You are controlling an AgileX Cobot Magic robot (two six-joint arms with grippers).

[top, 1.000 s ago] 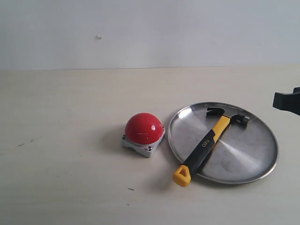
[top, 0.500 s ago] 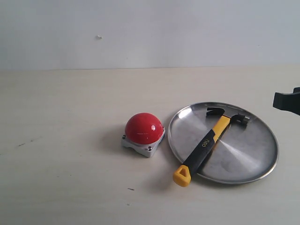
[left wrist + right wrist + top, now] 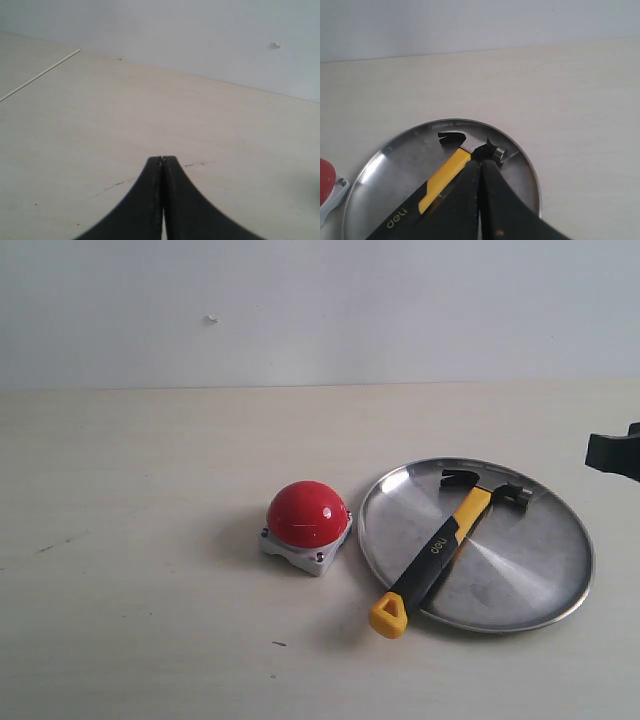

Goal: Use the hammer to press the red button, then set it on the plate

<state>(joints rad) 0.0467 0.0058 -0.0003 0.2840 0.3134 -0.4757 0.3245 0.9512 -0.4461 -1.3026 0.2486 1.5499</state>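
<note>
The hammer (image 3: 440, 545) lies across the silver plate (image 3: 530, 580), dark head toward the far rim, yellow loop hanging over the near-left rim. Just left of the plate sits the red button (image 3: 306, 514) on its grey base. A dark piece of my right arm shows at the right edge of the exterior view, apart from the plate. In the right wrist view my right gripper (image 3: 480, 163) is shut and empty, raised over the hammer (image 3: 445, 172) and plate (image 3: 525, 170), with the red button (image 3: 326, 180) at the edge. My left gripper (image 3: 162, 159) is shut over bare table.
A pale wooden table (image 3: 140, 470) runs back to a plain light wall. A thin seam (image 3: 40, 75) and faint dark marks (image 3: 117, 185) show on the table in the left wrist view.
The dark part of my right arm at the exterior view's right edge has drawn slightly further right. Hammer, plate and button have not moved.
</note>
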